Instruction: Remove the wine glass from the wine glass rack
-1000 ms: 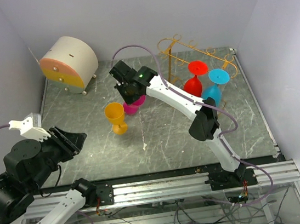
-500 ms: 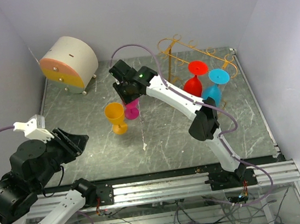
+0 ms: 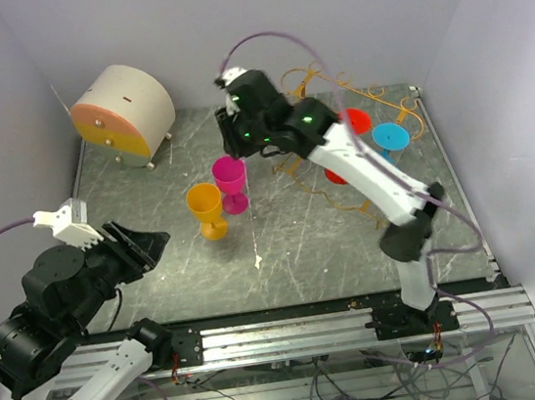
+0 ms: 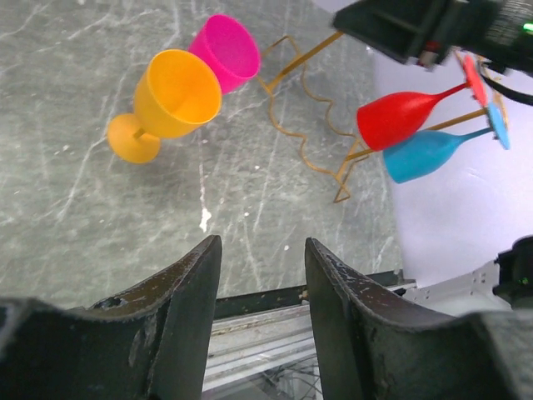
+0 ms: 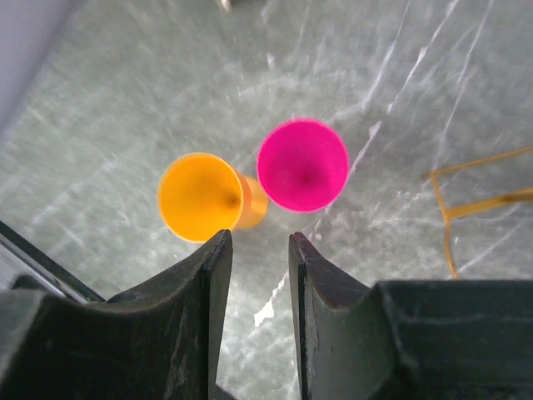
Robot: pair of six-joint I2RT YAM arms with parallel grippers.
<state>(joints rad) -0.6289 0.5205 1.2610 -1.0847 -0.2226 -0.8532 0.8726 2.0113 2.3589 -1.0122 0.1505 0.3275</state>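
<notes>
The gold wire wine glass rack [image 3: 388, 105] stands at the back right, partly hidden by my right arm. A red glass [image 3: 357, 120] and a blue glass [image 3: 389, 136] hang upside down on its rails; both show in the left wrist view, red [image 4: 400, 117] and blue [image 4: 429, 155]. A pink glass [image 3: 231, 182] stands upright on the table beside an orange glass [image 3: 207, 210]. My right gripper [image 3: 235, 145] is open and empty, raised above and behind the pink glass [image 5: 302, 165]. My left gripper [image 3: 150, 245] is open and empty at the near left.
A round cream-and-orange drawer box [image 3: 123, 115] stands at the back left. White walls close in the table on the left, back and right. A metal rail [image 3: 285, 336] runs along the near edge. A rack leg [image 5: 454, 212] shows right of the pink glass.
My right gripper has let go of the pink glass and risen up and back towards the rack. The pink glass now stands free beside the orange one. My left arm shifted slightly right.
</notes>
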